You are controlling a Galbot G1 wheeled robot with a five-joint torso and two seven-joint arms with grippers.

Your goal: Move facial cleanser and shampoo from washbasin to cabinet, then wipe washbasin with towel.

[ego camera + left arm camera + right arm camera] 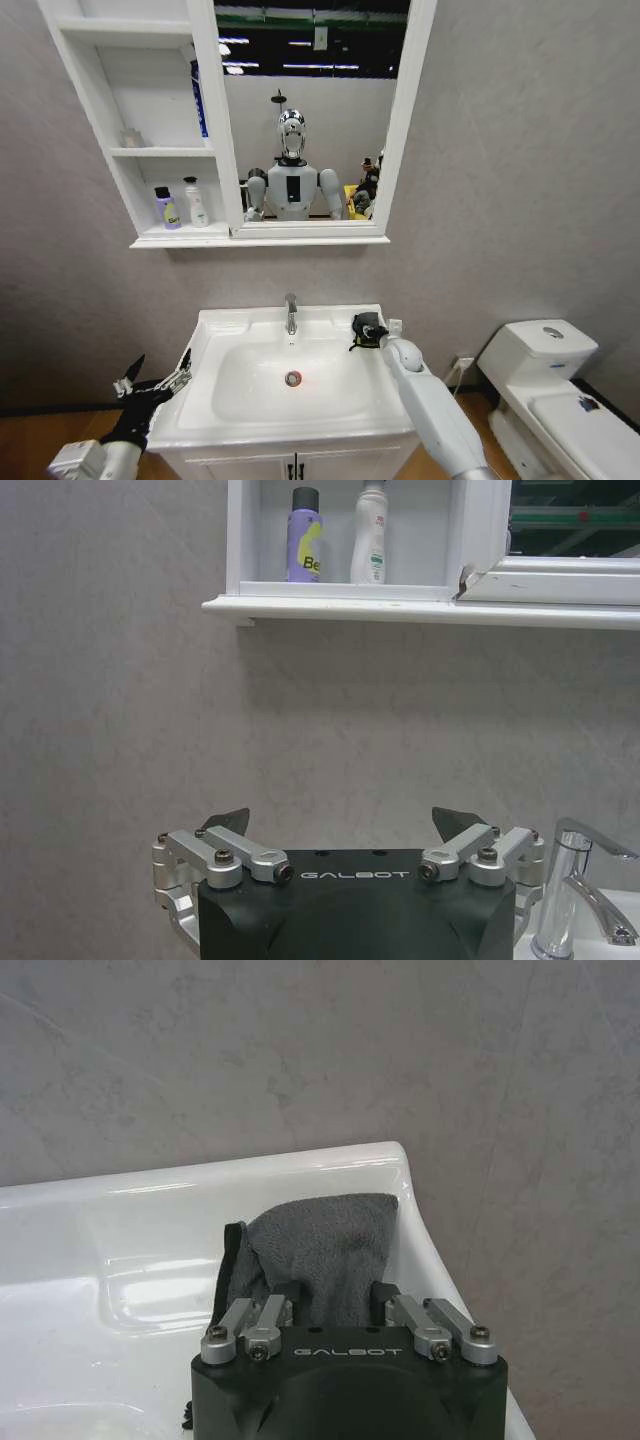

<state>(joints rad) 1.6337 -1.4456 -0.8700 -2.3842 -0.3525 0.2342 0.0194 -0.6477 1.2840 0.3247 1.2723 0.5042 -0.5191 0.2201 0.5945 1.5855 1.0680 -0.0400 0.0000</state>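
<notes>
Head camera high, facing down on washbasin (215, 400) and cabinet (150, 240); left wrist camera low, facing the wall, sharing cabinet; right wrist camera close over basin's back corner

The left pincer (342, 832) has a black housing lettered GALBOT in pale type, silver linkage bars fixed with dark screws, and black pointed fingertips (229, 819). The right pincer (336, 1296) is built alike. The right forearm (432, 410) is smooth, rounded and pale grey-white.
</notes>
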